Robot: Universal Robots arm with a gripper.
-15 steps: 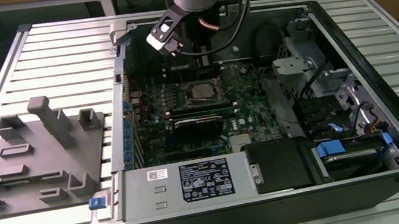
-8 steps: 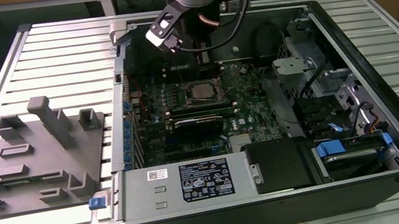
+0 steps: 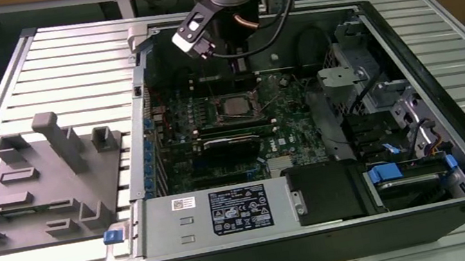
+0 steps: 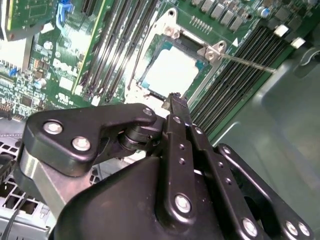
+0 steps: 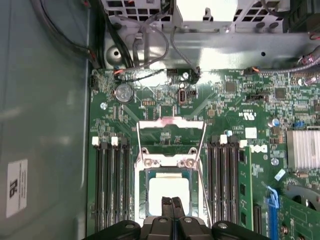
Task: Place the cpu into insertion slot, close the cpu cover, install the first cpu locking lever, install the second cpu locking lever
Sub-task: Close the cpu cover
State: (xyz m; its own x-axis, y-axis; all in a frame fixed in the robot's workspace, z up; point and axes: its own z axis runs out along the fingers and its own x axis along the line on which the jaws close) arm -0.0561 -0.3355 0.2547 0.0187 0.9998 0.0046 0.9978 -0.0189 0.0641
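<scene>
Jaws, pressed together and empty, hang just above the cpu [image 5: 169,192]. It lies in the insertion slot [image 5: 143,190], cpu cover [image 5: 171,121] raised.

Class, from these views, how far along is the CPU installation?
Done: the cpu sits in the insertion slot. In hand: nothing; the shut gripper hovers near the chip. Left: the cpu cover stands open and both locking levers appear unlatched.

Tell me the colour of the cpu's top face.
The cpu top is pale silver, almost white; best in the second wrist view.
</scene>
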